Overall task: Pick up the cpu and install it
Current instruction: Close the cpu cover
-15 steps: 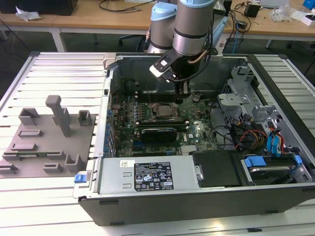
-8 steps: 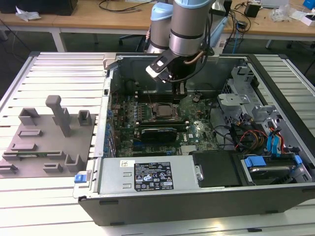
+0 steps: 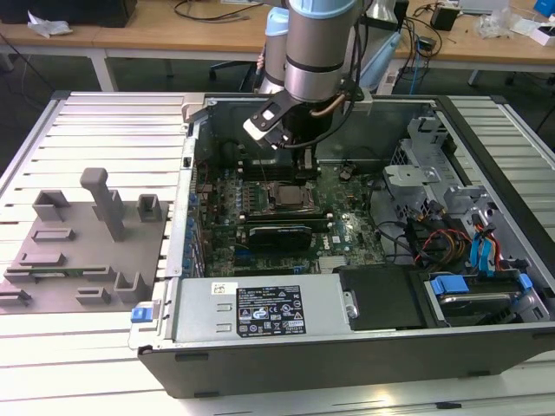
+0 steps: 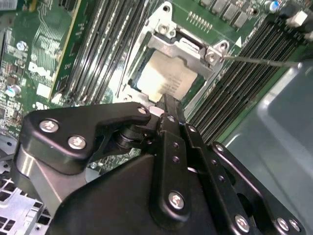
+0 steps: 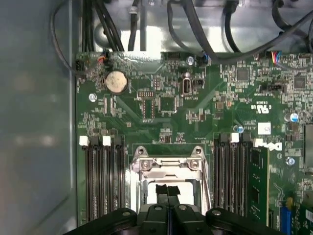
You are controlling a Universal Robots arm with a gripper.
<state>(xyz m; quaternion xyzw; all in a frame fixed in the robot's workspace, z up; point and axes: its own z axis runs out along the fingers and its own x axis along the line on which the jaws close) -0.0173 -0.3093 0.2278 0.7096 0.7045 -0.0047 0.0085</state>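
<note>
Exterior view: single arm reaches down into the open computer case (image 3: 364, 338), which lies on its side on the slatted tabletop (image 3: 104, 130). Gripper (image 3: 303, 165) hangs just above centre frame, over the green motherboard (image 3: 347, 225). Grey fixture plate (image 3: 78, 251) sits at left of frame, well apart from the arm, with no chip visible on it.

The cpu (image 3: 289, 198) is on the board, inside the metal-framed socket (image 3: 290, 186), directly under the gripper and just below it in the frame. In the second wrist view the cpu (image 4: 164, 76) reads as a pale silvery square lying flat within the socket frame (image 4: 183, 46), with the hinged metal bracket standing at its far edge.

Gripper state: fingers are drawn together. In the first wrist view the gripper (image 5: 167, 190) shows two dark tips with only a thin seam between them and nothing pinched in that seam. In the second wrist view the gripper (image 4: 166, 100) ends right at the cpu's near edge. Cannot tell whether the tips touch the metal top or hover just off it.

Key relation: cpu is straight ahead of the fingertips along the arm's approach, not off to either side. It is square, so it has no long axis, and its edges run parallel to the socket frame. The finger seam points across the chip toward the bracket. Memory slots (image 5: 102, 176) flank the socket on both sides.

Judgement: the chip looks seated in the socket, with the retaining frame not yet closed over it.
</note>
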